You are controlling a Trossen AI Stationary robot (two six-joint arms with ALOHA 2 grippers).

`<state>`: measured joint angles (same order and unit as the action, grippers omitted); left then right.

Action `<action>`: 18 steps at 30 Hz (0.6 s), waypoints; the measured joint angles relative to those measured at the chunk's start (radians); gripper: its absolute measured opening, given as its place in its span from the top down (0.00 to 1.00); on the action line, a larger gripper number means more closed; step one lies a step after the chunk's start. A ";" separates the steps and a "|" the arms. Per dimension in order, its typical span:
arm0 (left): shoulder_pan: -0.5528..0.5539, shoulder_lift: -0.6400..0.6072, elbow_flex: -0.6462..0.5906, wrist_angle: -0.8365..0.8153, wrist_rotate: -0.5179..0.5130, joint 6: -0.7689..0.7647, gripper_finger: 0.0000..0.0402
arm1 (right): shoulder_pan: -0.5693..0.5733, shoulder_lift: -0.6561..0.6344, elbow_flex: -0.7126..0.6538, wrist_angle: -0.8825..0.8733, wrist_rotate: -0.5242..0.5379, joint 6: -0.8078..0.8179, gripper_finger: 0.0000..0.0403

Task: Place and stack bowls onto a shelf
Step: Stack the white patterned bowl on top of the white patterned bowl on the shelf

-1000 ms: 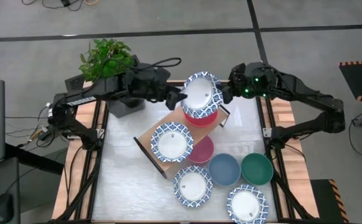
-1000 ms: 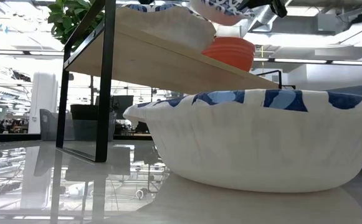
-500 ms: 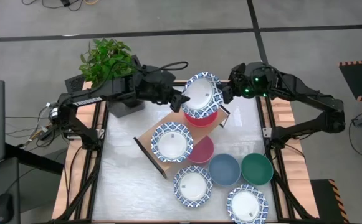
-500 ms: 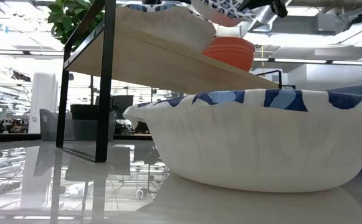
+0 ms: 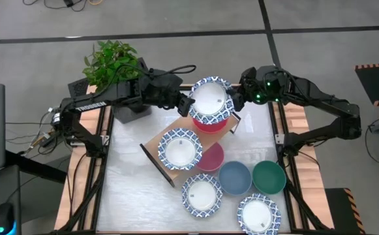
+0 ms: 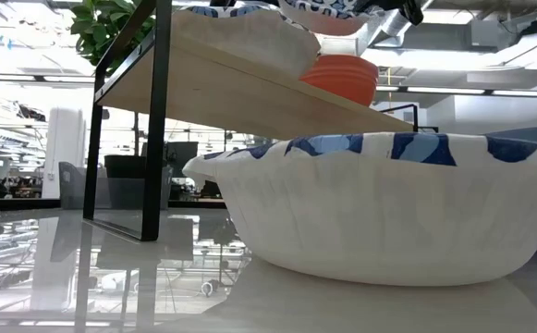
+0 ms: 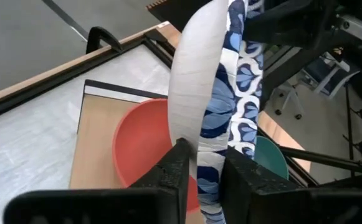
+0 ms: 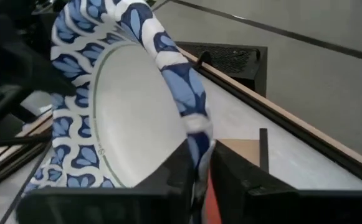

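Now held from both sides above the red bowl (image 5: 209, 124): one blue-patterned bowl (image 5: 210, 100).

Nearest on the table (image 5: 130, 189), two more patterned bowls (image 5: 201, 194) and (image 5: 259, 213), then blue (image 5: 235, 177), green (image 5: 269, 177) and pink (image 5: 211, 158) ones. Farther back, on the shelf (image 5: 155, 145), another patterned bowl (image 5: 181, 148) beside the red one. Above that, left claw (image 5: 186, 106) clamped on the raised bowl's rim, right claw (image 5: 235, 99) pinching the opposite rim, bowl hanging just over the red one. Beyond, a potted plant (image 5: 111, 62) at the far table corner.
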<state>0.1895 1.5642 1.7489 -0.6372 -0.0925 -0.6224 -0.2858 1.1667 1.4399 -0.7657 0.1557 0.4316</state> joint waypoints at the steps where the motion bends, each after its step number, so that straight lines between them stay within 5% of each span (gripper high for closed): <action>1: 0.000 0.000 0.000 0.001 0.000 0.000 0.88 | 0.004 0.000 0.000 0.003 0.000 -0.012 0.77; 10: 0.009 -0.007 0.004 -0.055 0.009 0.000 0.97 | 0.013 -0.029 -0.001 0.046 0.000 -0.023 0.45; 18: 0.037 -0.094 0.011 -0.244 0.065 -0.042 1.00 | 0.018 -0.144 0.032 0.044 -0.072 -0.022 0.39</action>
<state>0.2266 1.4703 1.7596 -0.8810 -0.0276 -0.6643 -0.2680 1.0230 1.4719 -0.7221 0.0833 0.4096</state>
